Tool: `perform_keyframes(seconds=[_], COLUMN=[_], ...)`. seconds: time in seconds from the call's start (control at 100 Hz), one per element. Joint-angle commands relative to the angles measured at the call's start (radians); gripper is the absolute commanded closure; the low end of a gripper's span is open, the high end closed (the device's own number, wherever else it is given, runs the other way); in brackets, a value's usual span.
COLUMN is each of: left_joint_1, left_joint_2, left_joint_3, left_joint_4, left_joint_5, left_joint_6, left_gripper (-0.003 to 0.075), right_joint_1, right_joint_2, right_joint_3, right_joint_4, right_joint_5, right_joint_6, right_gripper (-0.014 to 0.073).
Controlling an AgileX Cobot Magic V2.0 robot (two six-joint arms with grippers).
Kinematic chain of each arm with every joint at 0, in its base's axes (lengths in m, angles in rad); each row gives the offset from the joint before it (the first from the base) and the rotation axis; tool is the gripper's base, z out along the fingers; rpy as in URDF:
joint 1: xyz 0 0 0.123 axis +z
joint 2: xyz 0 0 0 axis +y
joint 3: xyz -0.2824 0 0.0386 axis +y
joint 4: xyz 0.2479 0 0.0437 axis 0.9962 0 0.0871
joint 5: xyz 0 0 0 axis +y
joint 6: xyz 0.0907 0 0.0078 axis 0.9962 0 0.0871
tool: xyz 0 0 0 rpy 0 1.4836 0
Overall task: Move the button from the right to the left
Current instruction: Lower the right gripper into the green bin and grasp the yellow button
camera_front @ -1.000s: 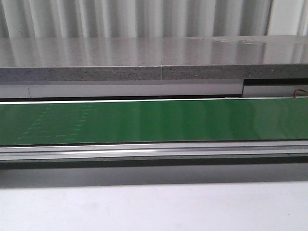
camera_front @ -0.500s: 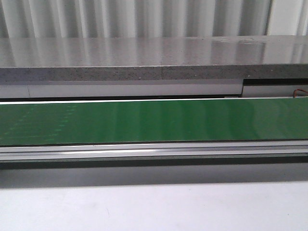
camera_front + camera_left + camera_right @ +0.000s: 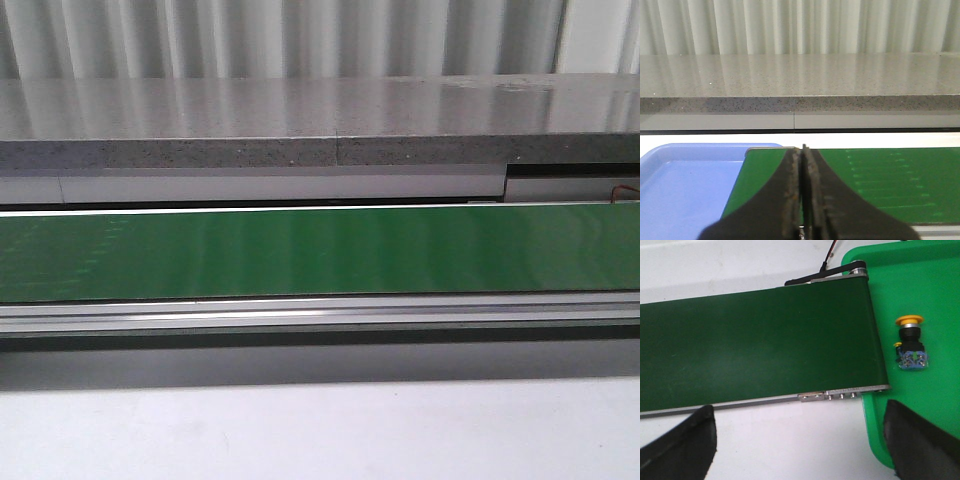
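The button (image 3: 910, 346), a small push-button part with a yellow-orange mushroom cap, a black barrel and a periwinkle-blue scalloped base, lies on its side in a bright green plastic tray (image 3: 935, 295); seen only in the right wrist view, just beside the end of the dark green conveyor belt (image 3: 760, 340), not touching it

Cap points away from the gripper, blue base toward it; a small second yellow bit shows at the barrel's side

Right gripper (image 3: 800, 440): black fingers (image 3: 917, 440) spread wide, one low over the tray's near corner, the other over the white tabletop (image 3: 790, 435); nothing between them. Button sits apart from both fingers, off to the tray side of the gap

Left gripper (image 3: 802, 195): black pads pressed together, holding nothing, hanging over the belt's other end next to a pale blue tray (image 3: 685, 185)

Front view shows only belt, grey stone ledge (image 3: 300, 130) and white curtain; no arm, no button

Step in hand, as I judge it: the reach for the pick, grasp not yet made. Next move calls for shifting the right gripper sideways over the tray until the button is centred in the gap, lowering, then closing across the barrel or base. Likely hand-off to the belt, blue tray as the left-side end point – a guess
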Motion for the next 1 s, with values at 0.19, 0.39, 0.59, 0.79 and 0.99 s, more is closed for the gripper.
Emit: perform_keyframes(seconds=[0.19, 0.39, 0.59, 0.79, 0.99], left_joint_1=[-0.009, -0.009, -0.009, -0.009, -0.009], left_joint_2=[-0.035, -0.035, -0.035, -0.035, -0.035], left_joint_3=[0.024, 0.024, 0.024, 0.024, 0.024], left_joint_4=[-0.005, -0.005, -0.005, -0.005, -0.005], left_joint_5=[-0.085, -0.085, -0.085, -0.085, -0.085], left_joint_6=[-0.008, -0.008, -0.008, -0.008, -0.008], left_gripper=[0.0740, 0.0740, 0.0740, 0.0740, 0.0740], right_joint_1=[-0.200, -0.413, -0.523, -0.532, -0.532], right_joint_2=[0.219, 0.391, 0.527, 0.634, 0.725], right_joint_3=[-0.151, -0.161, -0.161, -0.161, -0.161], right_joint_4=[0.016, 0.238, 0.333, 0.305, 0.282], right_joint_5=[-0.083, -0.160, -0.265, -0.357, -0.383], right_joint_6=[-0.129, -0.354, -0.481, -0.508, -0.509], right_gripper=[-0.0070, -0.0070, -0.0070, -0.0070, -0.0070])
